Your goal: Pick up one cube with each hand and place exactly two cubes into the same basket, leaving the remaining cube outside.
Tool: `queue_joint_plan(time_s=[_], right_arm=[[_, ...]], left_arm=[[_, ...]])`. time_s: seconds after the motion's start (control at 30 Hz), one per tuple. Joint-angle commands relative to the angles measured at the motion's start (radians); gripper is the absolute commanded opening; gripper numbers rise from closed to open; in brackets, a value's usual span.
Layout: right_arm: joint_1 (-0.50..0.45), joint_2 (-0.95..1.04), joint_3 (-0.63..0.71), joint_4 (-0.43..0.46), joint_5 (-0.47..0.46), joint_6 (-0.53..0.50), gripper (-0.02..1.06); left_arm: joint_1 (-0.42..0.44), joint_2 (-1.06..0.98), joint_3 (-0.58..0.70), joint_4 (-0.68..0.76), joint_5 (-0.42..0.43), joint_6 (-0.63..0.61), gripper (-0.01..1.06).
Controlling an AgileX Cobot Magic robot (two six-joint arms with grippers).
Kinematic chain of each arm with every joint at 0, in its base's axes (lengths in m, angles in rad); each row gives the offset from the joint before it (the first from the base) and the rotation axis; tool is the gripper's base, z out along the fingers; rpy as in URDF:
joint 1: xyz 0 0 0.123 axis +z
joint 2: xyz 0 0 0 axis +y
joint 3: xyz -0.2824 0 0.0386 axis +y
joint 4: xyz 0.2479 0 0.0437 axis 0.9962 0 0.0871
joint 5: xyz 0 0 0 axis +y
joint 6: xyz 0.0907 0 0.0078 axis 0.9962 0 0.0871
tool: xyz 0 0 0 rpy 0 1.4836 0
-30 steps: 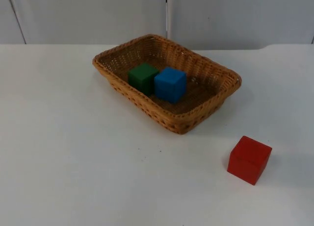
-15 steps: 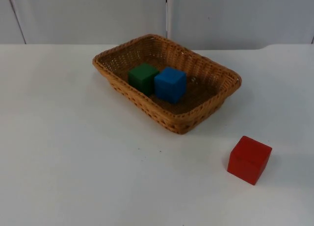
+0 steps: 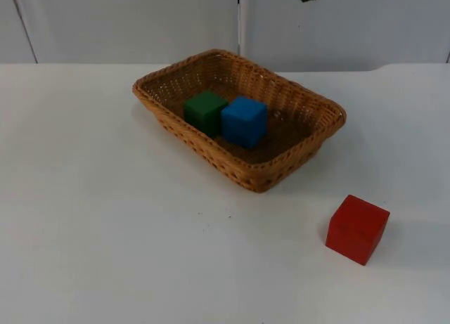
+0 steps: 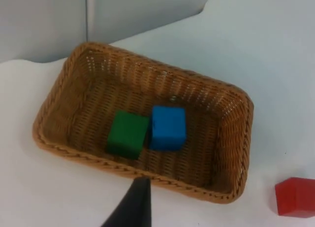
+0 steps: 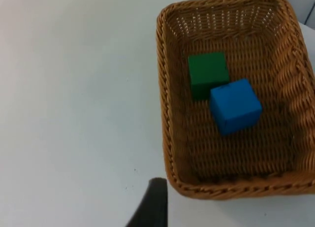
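White table top (image 3: 105, 218), grey partition wall (image 3: 126, 22) behind. Wicker basket (image 3: 318, 106) sits mid-table, holding green cube (image 3: 204, 111) and blue cube (image 3: 244, 120), touching side by side. Red cube (image 3: 356, 228) outside basket, on table, well apart from it toward right arm's side. Left gripper (image 4: 134, 207) raised above basket's near rim; right gripper (image 5: 152, 205) raised beside basket. Finger opening of both: cannot tell. Nothing seen held.

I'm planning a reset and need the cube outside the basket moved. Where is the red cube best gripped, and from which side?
Probably from straight above. The red cube sits flat on the table, apart from the basket, with every side free. Turn the jaws to its skew and close them on two opposite vertical faces, about mid-height; the flat parallel sides suit that.
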Motion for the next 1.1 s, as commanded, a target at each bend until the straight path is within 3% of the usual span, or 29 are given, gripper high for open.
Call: queue_joint_plan(time_s=[0.0, 0.53, 1.07], right_arm=[[-0.005, -0.038, 0.025, 0.009, -0.015, -0.006, 0.81], [-0.005, -0.294, 0.262, 0.024, -0.078, -0.006, 0.81], [-0.005, -0.492, 0.389, 0.028, -0.077, -0.006, 0.81]], left_arm=[[-0.005, -0.047, 0.031, 0.007, -0.023, 0.005, 1.05], [-0.005, -0.43, 0.399, 0.026, -0.13, -0.005, 1.05], [-0.005, -0.66, 0.485, 0.06, -0.104, -0.056, 1.05]])
